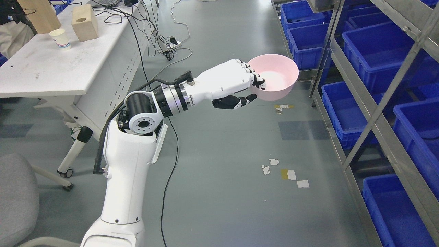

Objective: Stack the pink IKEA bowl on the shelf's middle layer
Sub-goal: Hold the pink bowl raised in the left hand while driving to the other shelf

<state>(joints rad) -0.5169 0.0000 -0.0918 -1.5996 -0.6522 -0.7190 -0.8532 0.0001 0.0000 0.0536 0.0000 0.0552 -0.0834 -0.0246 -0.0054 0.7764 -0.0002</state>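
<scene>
The left hand [236, 82] pinches the near rim of the pink bowl [276, 76], fingers on top and thumb under it. The bowl hangs above the floor, just left of the shelf [356, 85] with blue bins [377, 48].

A paper cup [60, 38] stands beside a wooden block [84, 22] on the white table [44, 68].

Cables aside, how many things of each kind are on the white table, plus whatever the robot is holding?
Wooden blocks: 2, on the white table
Paper cup: 1, on the table
Pink bowl: 1, gripped at its rim by the left hand
Laptop: 1, at the table's far end
Total: 5
</scene>
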